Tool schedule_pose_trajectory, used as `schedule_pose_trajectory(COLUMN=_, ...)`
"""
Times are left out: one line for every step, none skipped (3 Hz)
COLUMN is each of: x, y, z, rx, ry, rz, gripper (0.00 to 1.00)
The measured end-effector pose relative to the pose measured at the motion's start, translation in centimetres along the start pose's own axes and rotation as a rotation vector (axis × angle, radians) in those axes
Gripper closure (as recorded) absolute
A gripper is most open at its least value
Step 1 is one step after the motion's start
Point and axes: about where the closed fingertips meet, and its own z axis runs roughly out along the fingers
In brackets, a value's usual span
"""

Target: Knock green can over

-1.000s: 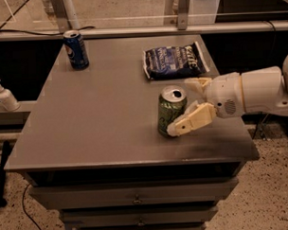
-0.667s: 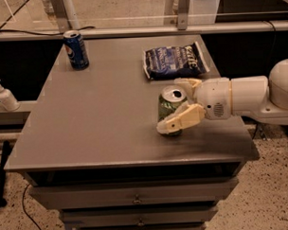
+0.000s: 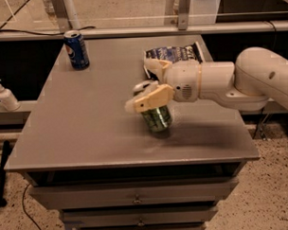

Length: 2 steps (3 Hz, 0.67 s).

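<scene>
Green can (image 3: 157, 119) is being seen tilted just right of the grey table's (image 3: 83, 133) centre, with its top leaning toward 10 o'clock. Gripper (image 3: 142, 86) is being held at the can's upper end, with the arm coming in from 3 o'clock. Jaws are being held spread, straddling the can top, with the near finger (image 3: 150, 98) lying across it. Blue Pepsi can (image 3: 77, 49) is standing upright at 11 o'clock, chip bag (image 3: 172, 53) is lying at 1 o'clock, and pump bottle (image 3: 6, 95) is standing off the table at 9 o'clock.

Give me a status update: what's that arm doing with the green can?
Gripper over table centre, jaws open astride green can top. Can tilted, not yet down. Blue can well clear, bag close behind gripper.
</scene>
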Motion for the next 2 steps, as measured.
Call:
schedule_pose_trajectory(x=-2.6, y=0.7, z=3.4, rx=-0.048, ry=-0.035, rz=-0.020, gripper=0.00)
schedule_pose_trajectory(x=-3.5, y=1.1, z=5.0, rx=-0.074, ry=-0.042, rz=-0.032, gripper=0.00)
